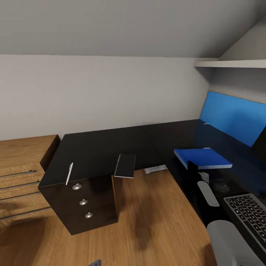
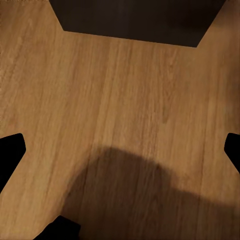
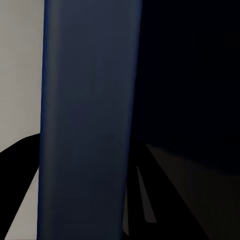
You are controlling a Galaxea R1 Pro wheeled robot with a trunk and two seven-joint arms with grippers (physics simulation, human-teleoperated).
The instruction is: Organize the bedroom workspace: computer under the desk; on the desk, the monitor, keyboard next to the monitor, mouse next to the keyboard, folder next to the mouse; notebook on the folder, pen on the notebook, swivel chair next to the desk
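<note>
Folder held over the desk; notebook and pen come next.

Going left to right in the head view: the pen (image 1: 69, 173) lies on the desk's (image 1: 99, 147) left wing, the notebook (image 1: 125, 165) overhangs that wing's front edge, the folder (image 1: 202, 158) is held just above the right wing, and the keyboard (image 1: 248, 214) sits nearest. Over bare floor (image 2: 125, 110), the left gripper (image 2: 122, 150) seems spread apart; the right one holds the folder. The next move is probably setting the folder down.

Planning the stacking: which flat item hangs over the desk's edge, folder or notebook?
The dark notebook, overhanging the desk beside the drawers; the blue folder is in the right gripper.
</note>
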